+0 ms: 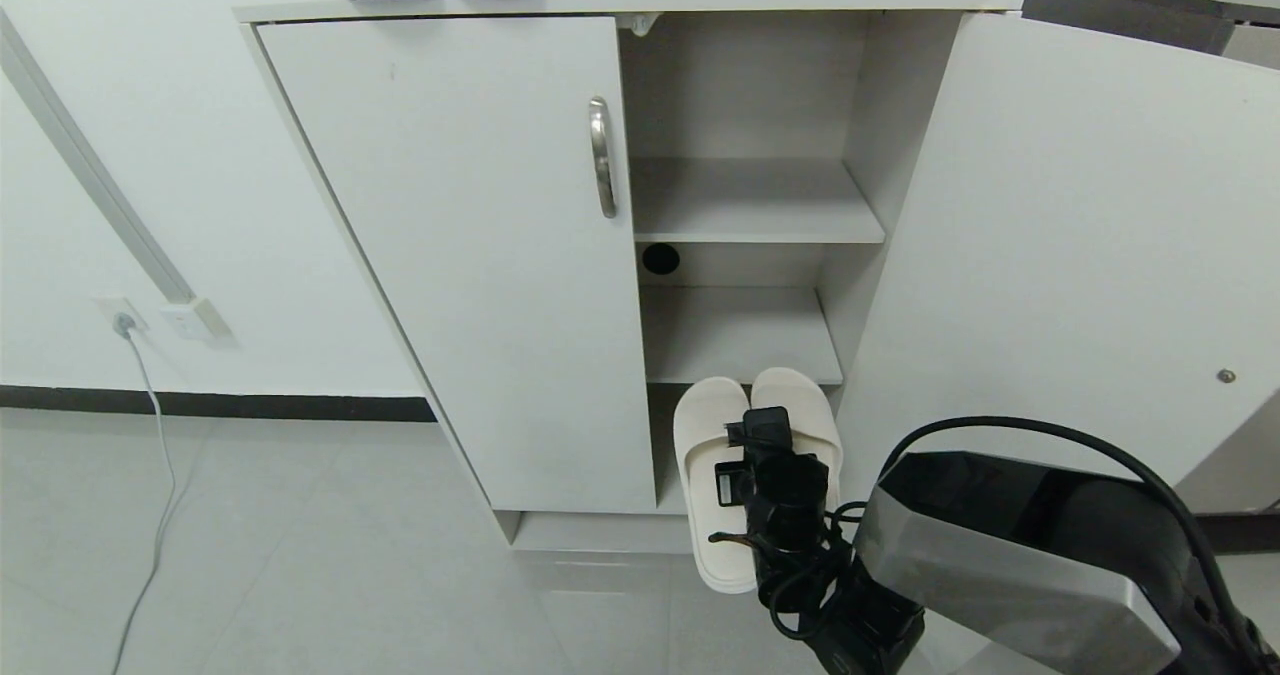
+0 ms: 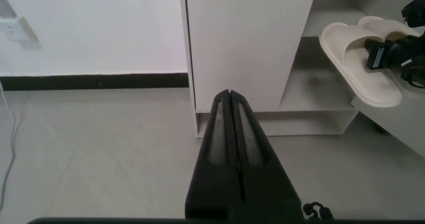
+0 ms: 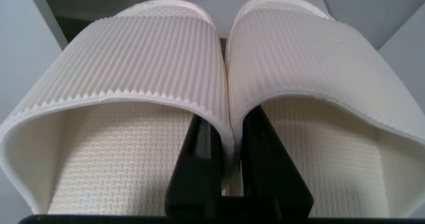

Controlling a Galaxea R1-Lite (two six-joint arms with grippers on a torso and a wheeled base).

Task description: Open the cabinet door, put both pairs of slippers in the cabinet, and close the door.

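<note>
Right jaws pinch white slippers (image 3: 139,71) by touching straps — one jaw inside each.

Bright, even indoor light, diffuse, falling from above; no hard-edged shadows anywhere. White cabinet (image 1: 450,255) and wall (image 1: 150,155) nearly merge in tone. Inside, each of the shelves (image 1: 750,205) throws soft shade beneath it, darkest in the bottom compartment. Thin highlight on the metal handle (image 1: 600,155); faint sheen on the floor (image 1: 300,555). Head view bends straight lines: cabinet sides lean and the open door (image 1: 1080,255) flares at right. On the white slippers (image 3: 133,84) the ribbed straps are lit and the hollows under them shaded.
</note>
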